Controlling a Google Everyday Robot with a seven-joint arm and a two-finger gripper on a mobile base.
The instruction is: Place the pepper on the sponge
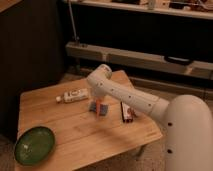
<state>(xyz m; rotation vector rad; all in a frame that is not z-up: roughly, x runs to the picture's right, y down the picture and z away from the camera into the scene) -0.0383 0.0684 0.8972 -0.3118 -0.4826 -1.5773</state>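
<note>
A blue sponge lies near the middle of the wooden table. A small orange-red thing, apparently the pepper, stands on or just over the sponge. My gripper hangs straight down from the white arm's bent joint, right above the sponge and at the pepper. The arm covers most of the gripper. I cannot tell whether the pepper rests on the sponge or hangs in the gripper.
A white bottle lies on its side behind and left of the sponge. A dark snack packet lies to its right. A green bowl sits at the table's front left corner. Dark cabinets stand behind.
</note>
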